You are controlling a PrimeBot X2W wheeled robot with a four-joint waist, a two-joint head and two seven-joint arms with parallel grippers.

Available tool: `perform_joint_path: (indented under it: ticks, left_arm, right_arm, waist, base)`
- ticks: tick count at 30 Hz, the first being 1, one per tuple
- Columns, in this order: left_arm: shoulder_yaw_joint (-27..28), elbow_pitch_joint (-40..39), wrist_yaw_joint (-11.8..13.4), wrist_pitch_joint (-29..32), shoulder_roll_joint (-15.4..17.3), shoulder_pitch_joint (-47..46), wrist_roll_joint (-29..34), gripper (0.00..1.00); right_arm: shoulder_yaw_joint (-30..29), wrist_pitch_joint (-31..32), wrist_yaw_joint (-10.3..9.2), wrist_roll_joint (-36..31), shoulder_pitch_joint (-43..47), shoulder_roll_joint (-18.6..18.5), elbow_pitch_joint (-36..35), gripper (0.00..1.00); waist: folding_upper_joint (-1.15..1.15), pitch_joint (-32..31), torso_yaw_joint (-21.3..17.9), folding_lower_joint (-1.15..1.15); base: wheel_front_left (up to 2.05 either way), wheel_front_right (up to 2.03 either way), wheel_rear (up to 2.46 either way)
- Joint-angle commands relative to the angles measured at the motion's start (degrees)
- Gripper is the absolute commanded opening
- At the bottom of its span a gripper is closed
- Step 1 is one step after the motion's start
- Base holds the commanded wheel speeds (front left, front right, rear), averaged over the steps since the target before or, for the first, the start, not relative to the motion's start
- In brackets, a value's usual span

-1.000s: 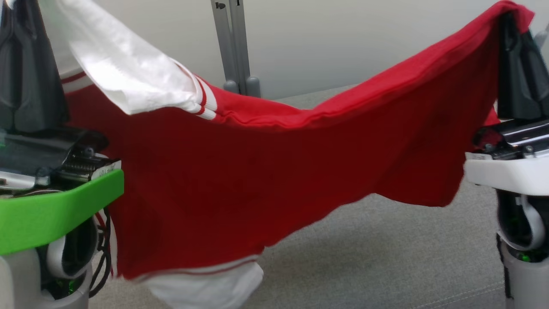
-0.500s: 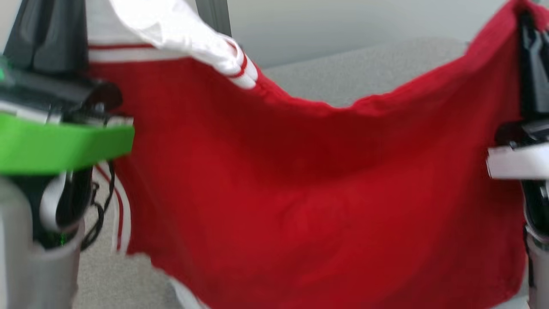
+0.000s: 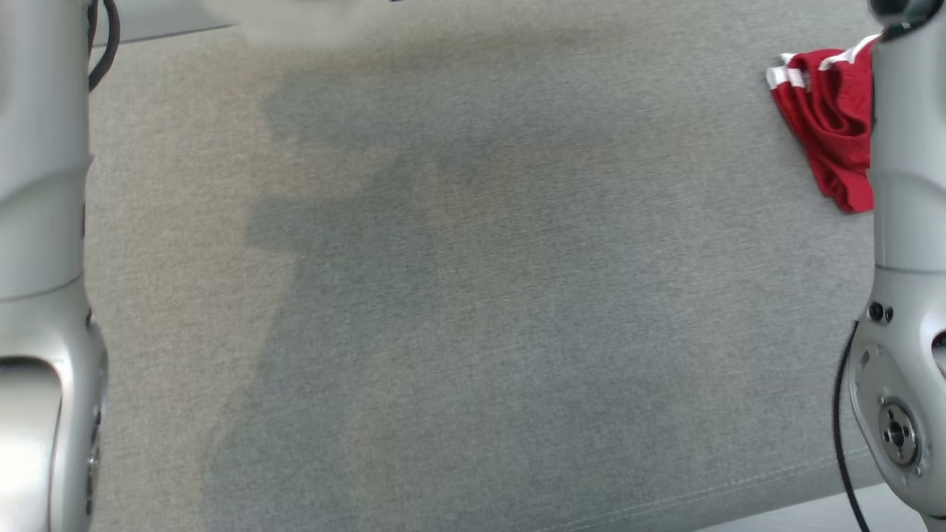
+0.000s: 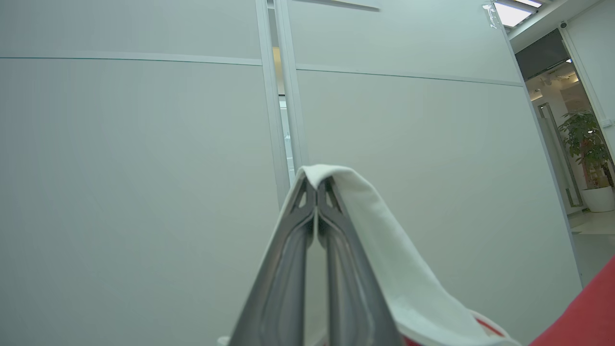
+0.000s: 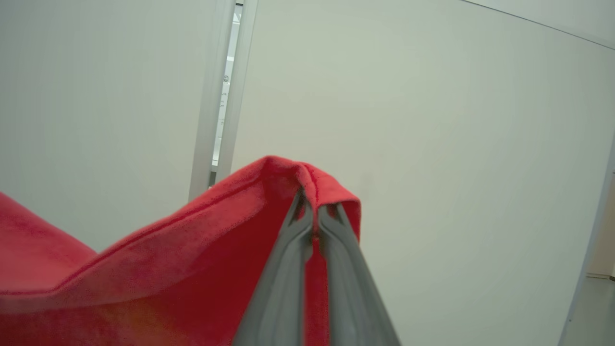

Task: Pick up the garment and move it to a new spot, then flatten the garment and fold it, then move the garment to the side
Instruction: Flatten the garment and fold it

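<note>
Currently: gray fabric surface (image 3: 473,295) well below both pincers, seen from the head camera. Pale wall panels (image 4: 144,192) beyond the fingertips in both wrist views. Garment (image 5: 144,269), red with white parts, held up at two ends, one end per pincer. Pale left forearm (image 3: 41,222) and right forearm (image 3: 905,222) at the head view's side edges. Red body sagging away left of the right pincer (image 5: 314,204), red edge folded over its tips. Right pincer pressed together, pinching that red edge. White sleeve (image 4: 384,250) draped over the left pincer (image 4: 316,190) tips, running down to the right of the fingers. Left pincer pressed together, pinching the white sleeve. Red-and-white bunch (image 3: 828,125) just beside the right forearm; cannot tell whether lying on the surface or hanging. Small potted plant (image 4: 586,144) far right of the left pincer.
</note>
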Motion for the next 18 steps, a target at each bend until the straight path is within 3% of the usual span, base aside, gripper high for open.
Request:
perform_joint_path:
  ticks: [1,6,12,18]
  left_arm:
    - [0.5,2.8,0.2,-2.5,-0.9,-1.3,-0.4,0.00]
    - [0.3,11.8,-1.5,-6.1,-3.3,1.7,-2.1,0.00]
    - [1.8,17.3,-2.7,-7.0,-4.5,9.2,-4.6,0.00]
    - [2.6,17.5,-4.1,-7.0,-4.3,17.5,-5.9,0.00]
  right_arm:
    - [-1.5,-1.6,-0.03,-1.1,-1.1,0.7,3.4,0.00]
    - [-2.9,-5.6,-0.03,-4.2,-1.5,2.2,16.6,0.00]
    - [-4.8,-8.7,-0.04,-7.1,1.8,2.5,28.7,0.00]
    - [-4.8,-9.9,-0.04,-6.0,5.0,2.9,33.2,0.00]
  waist:
    - [0.00,2.0,2.4,0.00]
    - [0.00,5.2,4.7,0.00]
    - [0.00,10.1,6.4,0.00]
    - [0.00,11.6,6.2,0.00]
  base:
    - [0.00,0.00,0.00]
    - [0.00,0.00,0.00]
    - [0.00,0.00,0.00]
    - [0.00,0.00,0.00]
